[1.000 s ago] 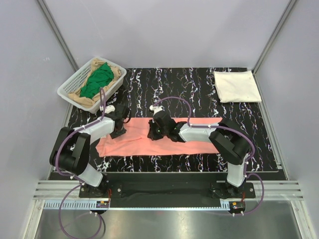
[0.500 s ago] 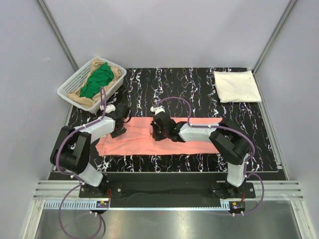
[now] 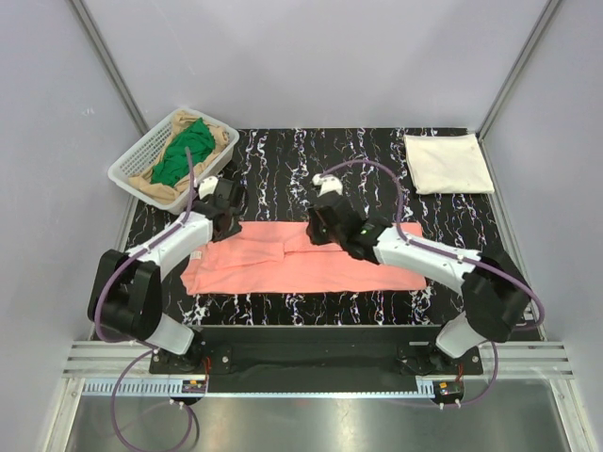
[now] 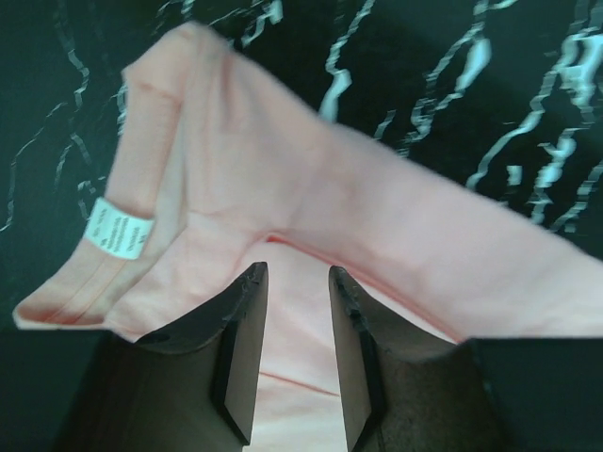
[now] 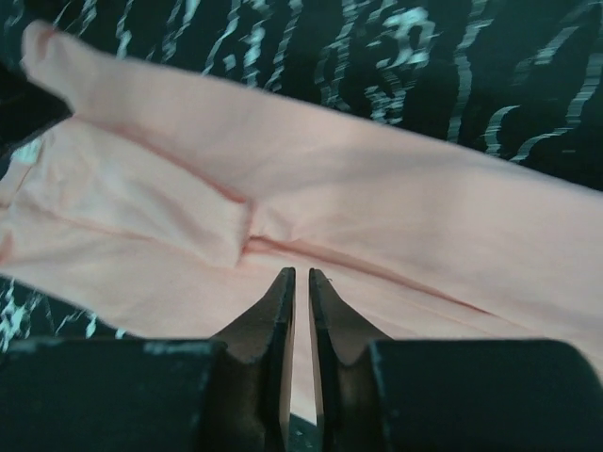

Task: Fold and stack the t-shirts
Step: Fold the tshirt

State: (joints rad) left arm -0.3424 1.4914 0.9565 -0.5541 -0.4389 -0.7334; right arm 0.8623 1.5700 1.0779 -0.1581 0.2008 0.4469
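A salmon-pink t-shirt lies folded into a long band across the near middle of the table. My left gripper hovers over its far left corner, jaws open and empty; the left wrist view shows the shirt and its white label beyond the gripper. My right gripper is over the far edge at the shirt's middle. In the right wrist view the gripper is nearly closed, with nothing between the fingers, above a crease in the shirt. A folded cream-white t-shirt lies far right.
A white mesh basket stands at the far left, holding a green t-shirt on a tan one. The black marbled table top shows between basket and cream shirt. Frame posts rise at the back corners.
Both grippers have risen off the salmon shirt and moved toward the far side. The right arm has swung right and stretched out. The shirt stays flat where it was.
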